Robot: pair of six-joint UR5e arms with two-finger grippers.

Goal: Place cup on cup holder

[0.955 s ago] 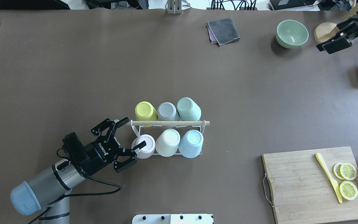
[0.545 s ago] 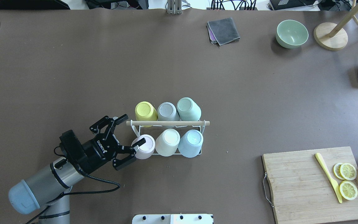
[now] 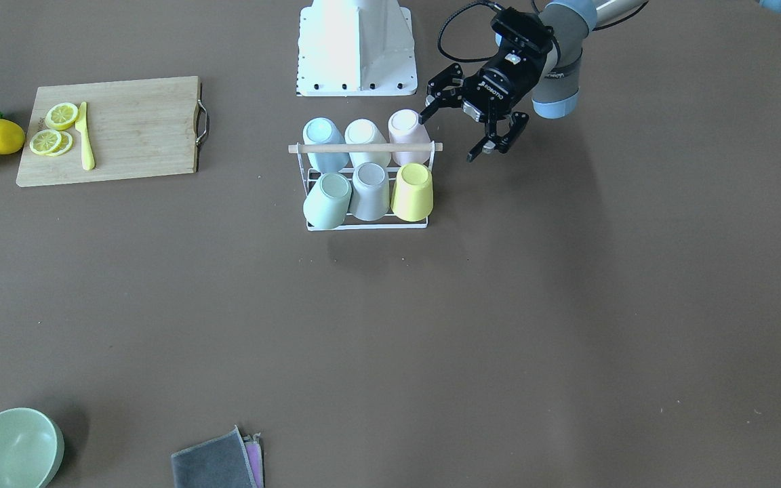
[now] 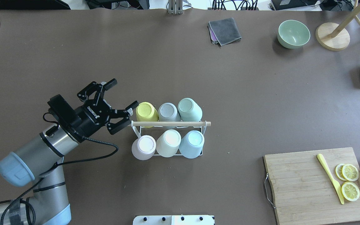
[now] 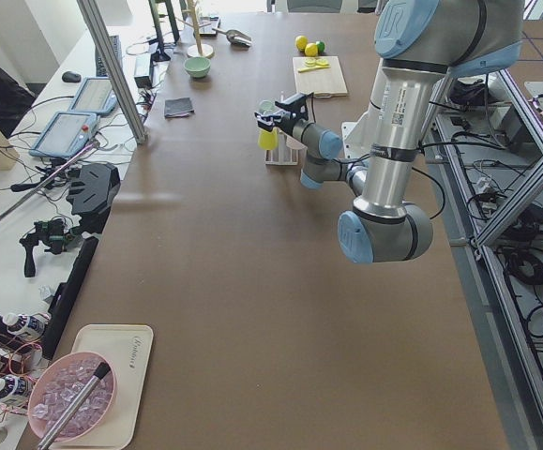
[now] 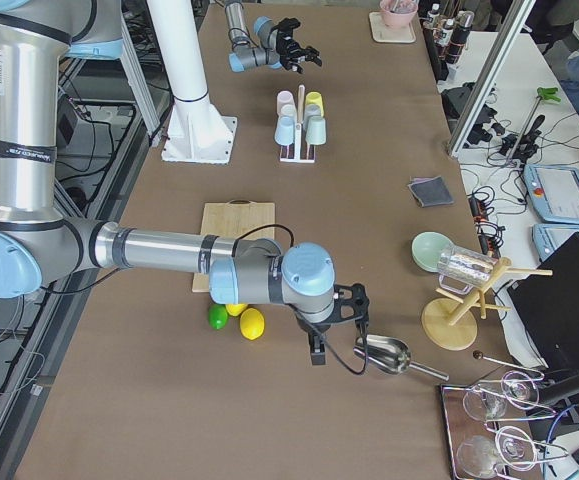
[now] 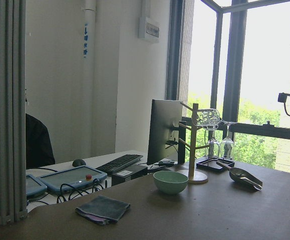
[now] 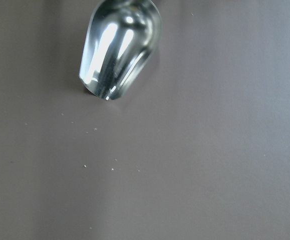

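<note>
Six cups [image 4: 168, 143], pink cup [image 4: 143, 147] among them, sat upturned on cup holder [image 4: 170, 123] on desk [image 4: 198, 78]; no peg visibly free; left gripper [image 4: 122, 93] hovered empty, jaws spread, beside yellow cup [image 4: 145, 111]; right gripper [image 6: 337, 325]: spread; placing judged done.

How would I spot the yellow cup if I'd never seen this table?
Midway along the brown table stands a white wire cup holder carrying six upside-down pastel cups. The yellow cup ends one row, beside the open left gripper; it is the only yellow one.
</note>
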